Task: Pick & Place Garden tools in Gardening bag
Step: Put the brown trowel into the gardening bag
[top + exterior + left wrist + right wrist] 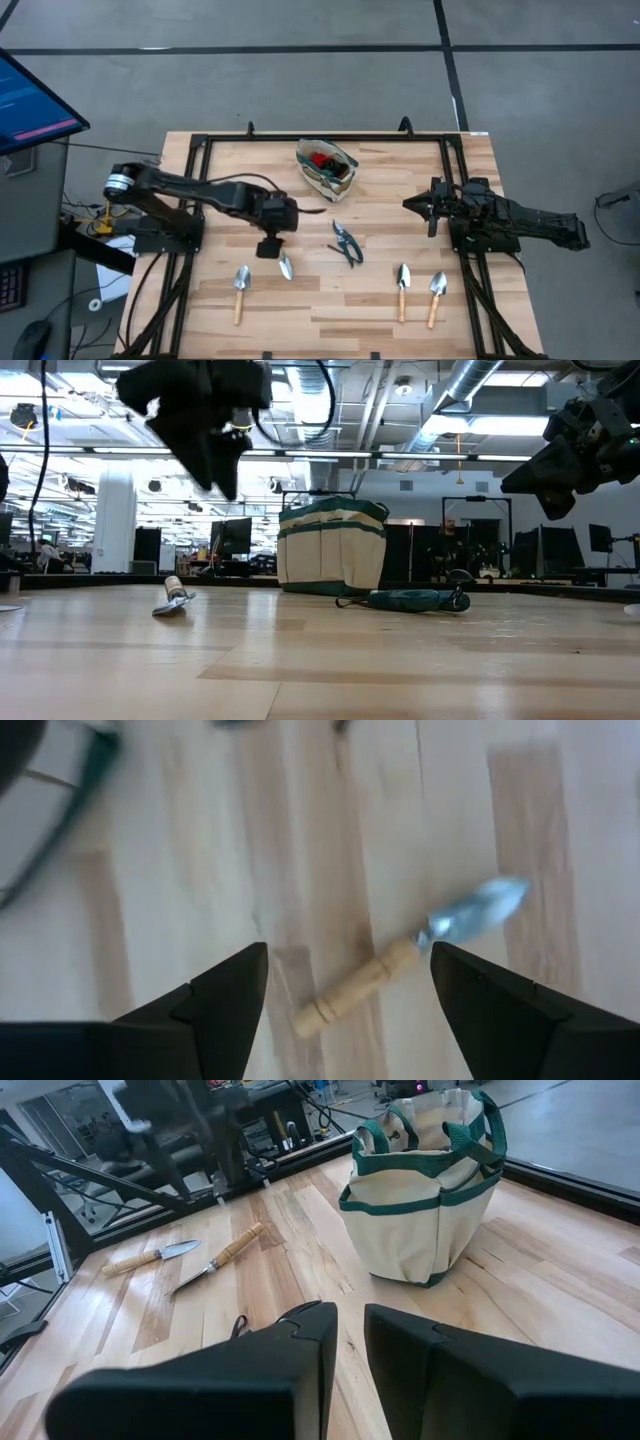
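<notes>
The beige, green-trimmed gardening bag (325,168) stands upright on its base at the table's far middle, with a red-and-black glove (322,159) inside. My left gripper (270,246) hangs open above a trowel (400,965) that lies flat on the table; from above only its blade (286,267) shows. Further trowels lie at the near left (241,290) and near right (402,290) (437,297). The pruning shears (346,243) lie flat in the middle. My right gripper (350,1350) waits raised at the right, shut on nothing.
A black frame (330,138) runs along the table's far edge and sides. Bare wood lies between the bag and the shears. A monitor (30,100) stands off the table's left side.
</notes>
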`<state>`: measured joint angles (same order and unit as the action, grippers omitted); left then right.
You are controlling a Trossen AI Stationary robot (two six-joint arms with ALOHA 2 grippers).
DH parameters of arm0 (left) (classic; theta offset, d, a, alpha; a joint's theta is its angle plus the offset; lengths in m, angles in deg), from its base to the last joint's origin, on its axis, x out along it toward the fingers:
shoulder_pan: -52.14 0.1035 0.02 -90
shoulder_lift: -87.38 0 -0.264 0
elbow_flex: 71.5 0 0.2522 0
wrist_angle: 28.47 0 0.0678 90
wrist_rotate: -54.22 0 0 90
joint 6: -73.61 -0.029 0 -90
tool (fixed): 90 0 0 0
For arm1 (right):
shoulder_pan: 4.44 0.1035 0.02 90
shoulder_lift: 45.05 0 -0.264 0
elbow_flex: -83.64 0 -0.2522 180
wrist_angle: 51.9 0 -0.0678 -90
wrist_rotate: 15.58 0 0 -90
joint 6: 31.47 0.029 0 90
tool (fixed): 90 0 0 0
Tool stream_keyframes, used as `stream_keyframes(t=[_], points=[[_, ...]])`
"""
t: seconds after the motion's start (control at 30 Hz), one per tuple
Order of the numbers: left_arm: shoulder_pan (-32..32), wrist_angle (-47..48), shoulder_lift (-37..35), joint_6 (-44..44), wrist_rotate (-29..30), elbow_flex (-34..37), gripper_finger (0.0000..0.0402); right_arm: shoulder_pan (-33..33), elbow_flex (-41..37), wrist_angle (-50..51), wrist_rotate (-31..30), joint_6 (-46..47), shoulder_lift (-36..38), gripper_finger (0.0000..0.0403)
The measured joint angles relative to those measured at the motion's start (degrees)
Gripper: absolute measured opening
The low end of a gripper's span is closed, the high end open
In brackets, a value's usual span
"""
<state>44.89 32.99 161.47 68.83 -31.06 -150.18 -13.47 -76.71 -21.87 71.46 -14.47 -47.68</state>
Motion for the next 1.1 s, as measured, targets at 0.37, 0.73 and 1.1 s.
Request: stream_keyframes(t=[0.37,0.73,1.1], points=[[0.1,-6.2,-7.2,29.7,10.7,0.0,0.0280,0.0,0.0,0.0,0.0,0.0,0.0,0.0050],[1.9,-5.8,-5.1,75.6,12.8,0.0,0.0280,0.0,0.0,0.0,0.0,0.0,0.0,0.0050],[1.7,9.1,-2.5,94.9,11.6,0.1,0.0280,0.0,0.0,0.0,0.0,0.0,0.0,0.0050]])
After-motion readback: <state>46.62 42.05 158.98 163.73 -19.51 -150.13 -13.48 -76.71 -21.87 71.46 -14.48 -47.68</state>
